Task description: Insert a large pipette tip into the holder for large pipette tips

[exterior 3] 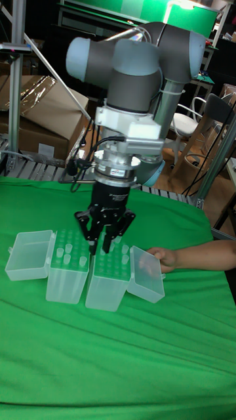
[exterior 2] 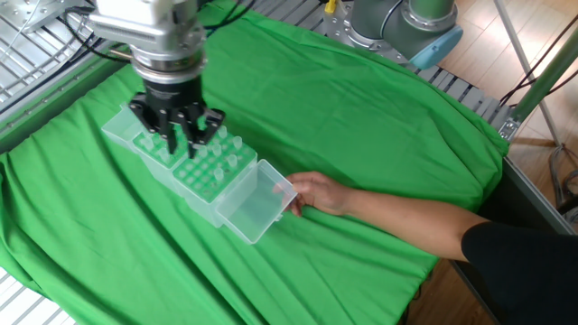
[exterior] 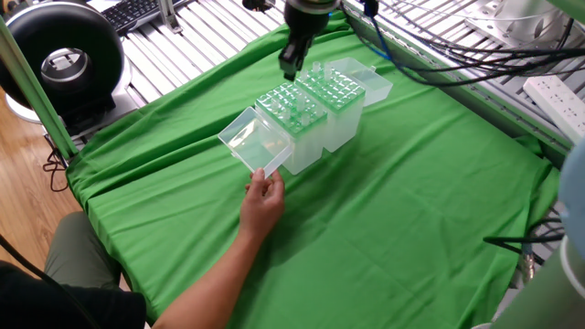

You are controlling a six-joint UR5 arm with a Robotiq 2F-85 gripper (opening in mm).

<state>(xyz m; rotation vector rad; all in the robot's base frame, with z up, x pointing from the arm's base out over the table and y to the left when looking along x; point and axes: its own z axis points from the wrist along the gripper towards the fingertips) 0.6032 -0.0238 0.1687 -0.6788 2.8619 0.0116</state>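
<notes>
The holder for large pipette tips (exterior: 294, 117) (exterior 2: 209, 176) (exterior 3: 108, 283) is the clear box with a greenish grid top nearer the person's hand. Its hinged lid (exterior: 250, 142) (exterior 2: 257, 208) lies open. Clear pipette tips stand in its holes, and I cannot tell one from another. My gripper (exterior: 291, 68) (exterior 2: 172, 146) (exterior 3: 99, 248) hangs open, nothing between its fingers. It sits over the seam between the holder and the grid-topped box (exterior: 336, 90) (exterior 3: 65, 275) beside it, a little above the grids.
A person's hand (exterior: 263, 196) (exterior 2: 316, 191) (exterior 3: 160, 257) rests at the holder's open lid. The other box's lid (exterior: 367, 78) (exterior 2: 125, 122) lies open on its far side. A green cloth (exterior: 393, 210) covers the table. Cables and a power strip (exterior: 558, 96) lie beyond it.
</notes>
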